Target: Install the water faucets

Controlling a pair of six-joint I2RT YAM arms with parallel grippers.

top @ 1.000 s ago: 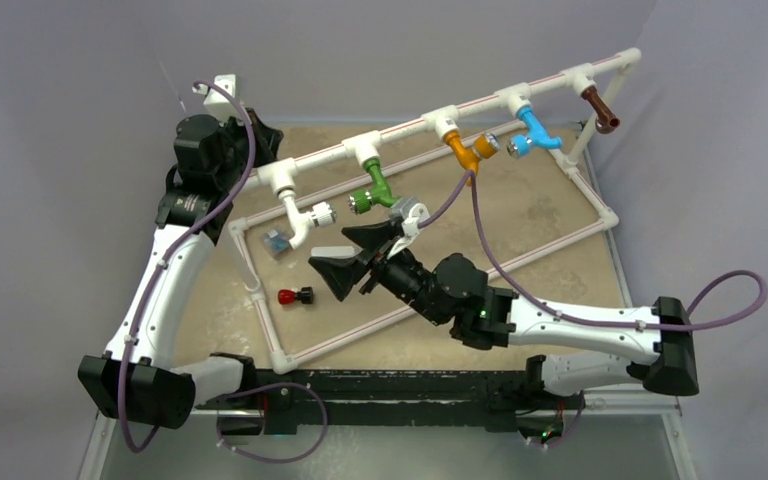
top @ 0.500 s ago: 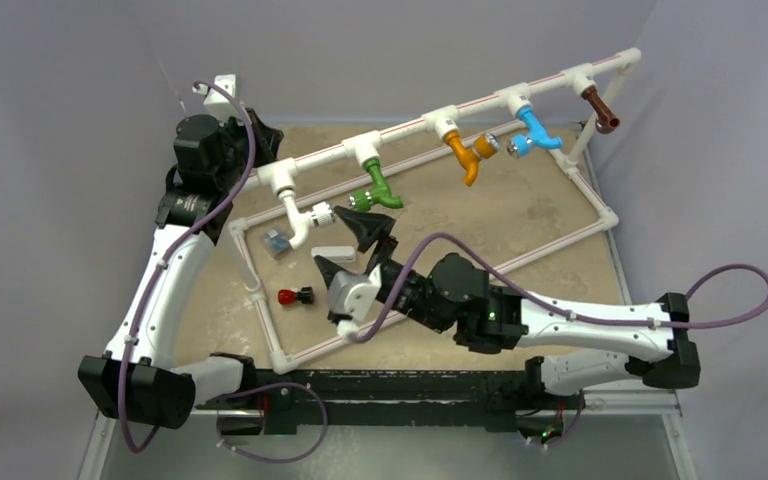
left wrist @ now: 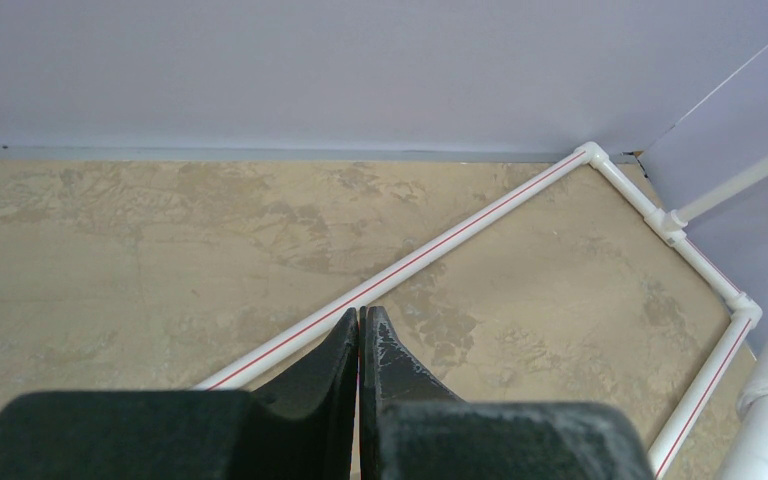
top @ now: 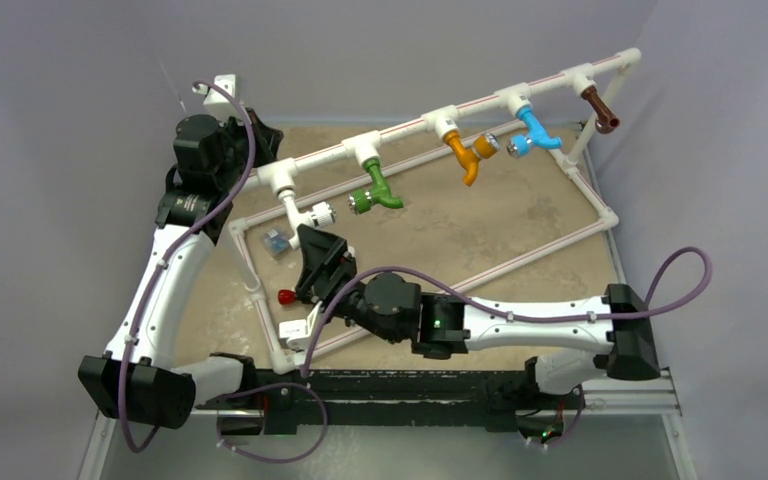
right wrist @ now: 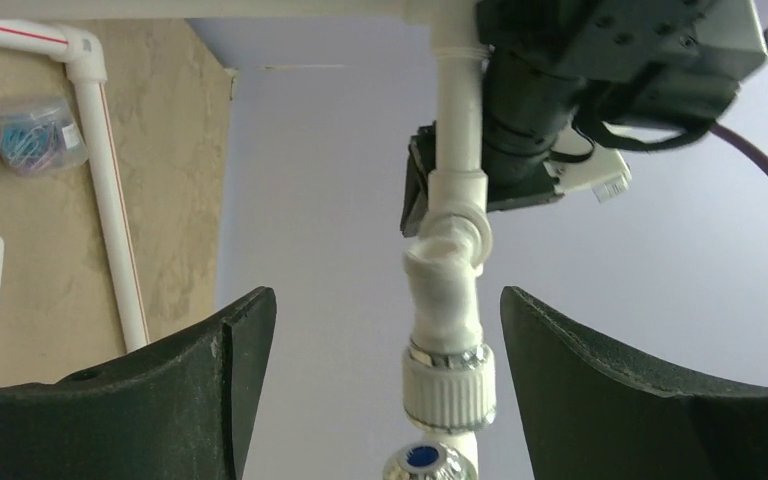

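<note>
The right gripper (right wrist: 385, 296) holds its black jaws wide apart. They straddle, without touching, the white plastic faucet (right wrist: 446, 300) with a silvery round end. That faucet hangs from a white T-shaped pipe fitting (top: 281, 178) at the left end of the raised white pipe rail (top: 410, 124). Further along the rail, the green faucet (top: 374, 192), orange faucet (top: 465, 156), blue faucet (top: 535, 129) and brown faucet (top: 600, 108) each sit in their own fitting. The left gripper (left wrist: 360, 322) is pressed closed on nothing, above the mottled tan mat (top: 520, 220). All five taps look mounted, so I judge the job nearly finished. What may remain is tightening or straightening the white one.
</note>
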